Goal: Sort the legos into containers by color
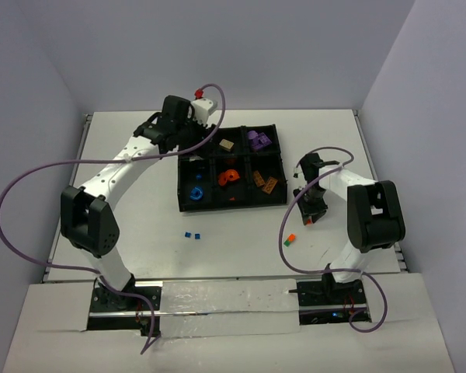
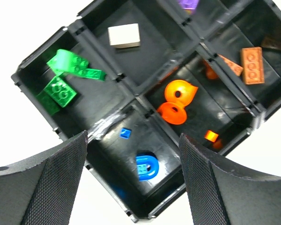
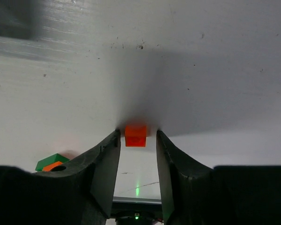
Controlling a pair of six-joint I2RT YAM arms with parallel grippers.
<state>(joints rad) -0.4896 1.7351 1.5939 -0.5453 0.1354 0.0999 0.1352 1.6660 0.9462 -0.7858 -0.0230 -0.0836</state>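
Note:
The black tray (image 1: 231,203) holds sorted legos: tan (image 1: 227,144), purple (image 1: 257,141), blue (image 1: 195,191), orange (image 1: 228,178) and brown (image 1: 266,183). My left gripper (image 1: 188,124) hovers open and empty over the tray's back left. Its wrist view shows green bricks (image 2: 65,77), a tan brick (image 2: 124,36), orange pieces (image 2: 177,101) and a blue arch (image 2: 146,167) below it. My right gripper (image 1: 309,216) is down on the table right of the tray. Its open jaws (image 3: 137,132) straddle a small orange brick (image 3: 135,136), with a gap on each side.
Two small blue legos (image 1: 190,234) lie on the table in front of the tray. An orange and green pair (image 1: 290,239) lies near my right gripper and also shows in the right wrist view (image 3: 51,163). Purple cables loop from both arms.

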